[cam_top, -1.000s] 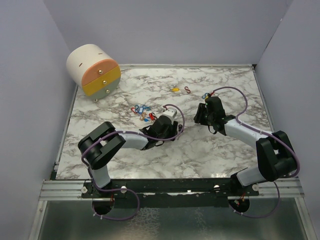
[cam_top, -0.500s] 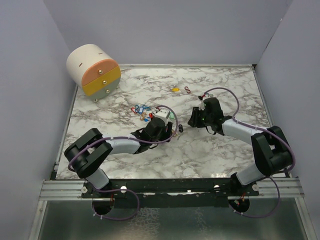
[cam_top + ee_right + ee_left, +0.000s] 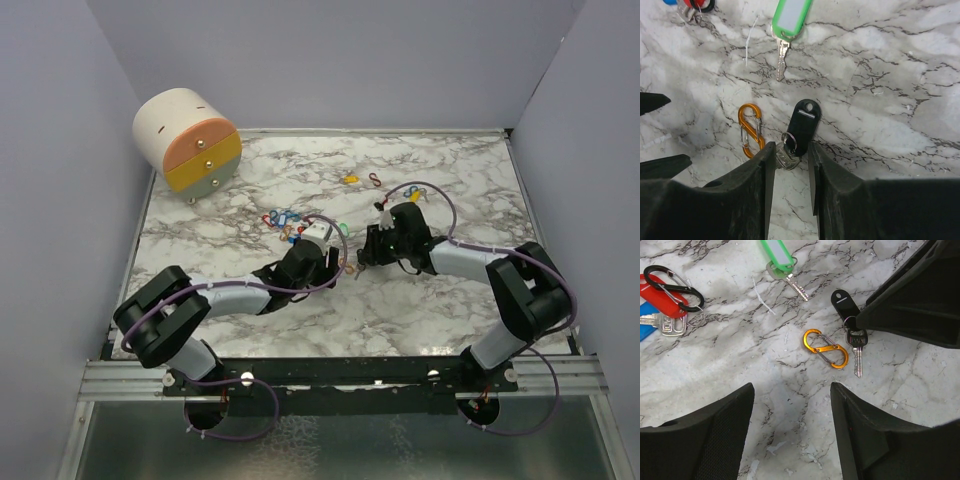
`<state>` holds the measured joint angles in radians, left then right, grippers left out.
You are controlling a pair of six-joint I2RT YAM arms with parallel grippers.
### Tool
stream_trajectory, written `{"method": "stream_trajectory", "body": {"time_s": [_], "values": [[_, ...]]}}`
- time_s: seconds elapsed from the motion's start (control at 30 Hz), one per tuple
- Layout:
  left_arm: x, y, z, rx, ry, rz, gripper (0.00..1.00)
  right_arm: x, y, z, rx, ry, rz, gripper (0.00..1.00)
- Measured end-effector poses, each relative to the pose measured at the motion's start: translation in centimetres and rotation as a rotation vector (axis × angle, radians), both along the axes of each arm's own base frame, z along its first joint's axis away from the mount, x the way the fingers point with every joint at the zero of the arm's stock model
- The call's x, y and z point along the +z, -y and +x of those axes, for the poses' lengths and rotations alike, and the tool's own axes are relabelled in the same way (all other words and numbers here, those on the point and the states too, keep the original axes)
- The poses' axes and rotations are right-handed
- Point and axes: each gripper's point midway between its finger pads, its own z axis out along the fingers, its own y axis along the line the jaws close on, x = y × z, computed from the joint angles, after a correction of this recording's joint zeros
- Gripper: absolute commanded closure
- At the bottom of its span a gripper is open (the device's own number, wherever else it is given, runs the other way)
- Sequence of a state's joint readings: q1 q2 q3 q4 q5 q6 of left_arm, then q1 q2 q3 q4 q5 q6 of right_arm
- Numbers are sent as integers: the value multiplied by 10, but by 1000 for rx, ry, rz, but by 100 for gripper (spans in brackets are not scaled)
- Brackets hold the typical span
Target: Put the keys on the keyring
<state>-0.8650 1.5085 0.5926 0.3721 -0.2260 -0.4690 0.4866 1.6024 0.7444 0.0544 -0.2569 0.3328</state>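
- Far off at 10 o'clock on the worktop (image 3: 400, 305), a round drawer unit (image 3: 187, 140) stands in the corner, well apart from everything else.
- At about 11 o'clock from the left jaws lies a small heap of keys (image 3: 283, 222). A red tag (image 3: 662, 299) sits under a black clip (image 3: 660, 268), with a silver key (image 3: 667, 326) beside it and a blue tag (image 3: 644, 332) cut off by the picture's edge.
- The left arm (image 3: 240, 290) lies low and stretched toward the middle. Its jaws stand wide apart, with only bare marble between the fingers (image 3: 705, 440).
- The green-tagged key (image 3: 776, 252) lies flat at 12 o'clock from the orange clip, apart from it.
- The orange clip (image 3: 825, 348), S-shaped, lies flat near the middle just ahead of the left jaws. Nothing touches it.
- The black-tagged key (image 3: 802, 125) lies just beside that clip, at its 3 o'clock in the right wrist view. The tag is flat on the marble, and the ring and key head sit between the right fingers (image 3: 740, 200).
- The right arm (image 3: 470, 262) has its jaws down at the worktop, narrowly parted, one finger on each side of the key head. Whether they actually pinch it cannot be told.
- At 1 o'clock on the worktop, a yellow tag (image 3: 349, 178) lies beside a red clip (image 3: 375, 180), well apart from both arms.
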Motion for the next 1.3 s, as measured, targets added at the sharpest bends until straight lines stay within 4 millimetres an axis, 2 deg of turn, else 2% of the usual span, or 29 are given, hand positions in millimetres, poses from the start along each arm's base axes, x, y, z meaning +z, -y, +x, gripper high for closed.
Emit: {"method": "stream_trajectory", "body": {"time_s": [0.17,0.43,0.63,0.8,1.0,1.13,1.3], "values": [[9,-3,-1,8,19,-16,35,-12,-4,-6,21,-25,-17,70],[12,-4,0,11,26,-22,34,-13,-12,-1,36,-15,-13,73],[12,-4,0,11,27,-22,34,-14,-18,-1,53,-13,-18,91],[12,-4,0,11,27,-22,34,-13,-20,1,56,-6,-17,99],[11,-4,0,12,25,-20,34,-11,-20,2,54,-2,-17,99],[7,-5,0,13,18,-11,34,-2,-20,4,50,22,-8,99],[4,-5,-1,13,12,-4,34,5,-21,6,48,38,1,84]]}}
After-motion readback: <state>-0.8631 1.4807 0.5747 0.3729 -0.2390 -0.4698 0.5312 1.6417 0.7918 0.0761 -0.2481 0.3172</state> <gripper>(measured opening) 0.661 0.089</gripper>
